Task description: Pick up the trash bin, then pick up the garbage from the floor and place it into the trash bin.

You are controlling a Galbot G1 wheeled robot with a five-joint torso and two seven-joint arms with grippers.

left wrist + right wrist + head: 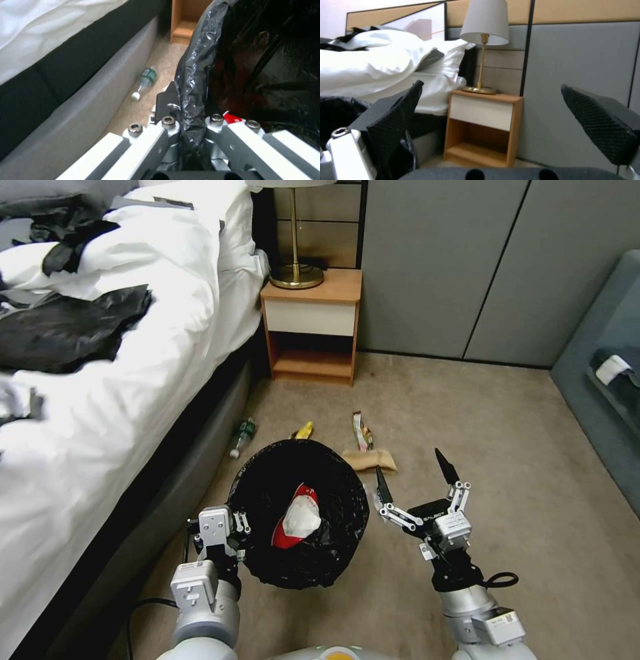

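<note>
Black liner and all, the bin is already off the floor, held out in front of the robot by the left gripper. The left wrist view shows its fingers closed on the bin's rim, with the crinkled liner pinched between them. So the first part of the task looks done.

One piece of garbage is inside: a red-and-white wrapper lies at the bottom of the liner.

Several pieces are left on the carpet. A small bottle lies beside the bed, at the base of its grey side. A yellow wrapper peeks out just past the bin's far rim. A thin striped wrapper lies next to it, and a brown card scrap sits just in front of that one, close to the right arm.

The right gripper hovers to the right of the bin, above the floor and near the card scrap. Its fingers are spread wide and hold nothing.

By my reading, the job is roughly a sixth through the litter, with five visible pieces yet to collect; the clear plastic piece between the bin and the right gripper is the nearest candidate.
</note>
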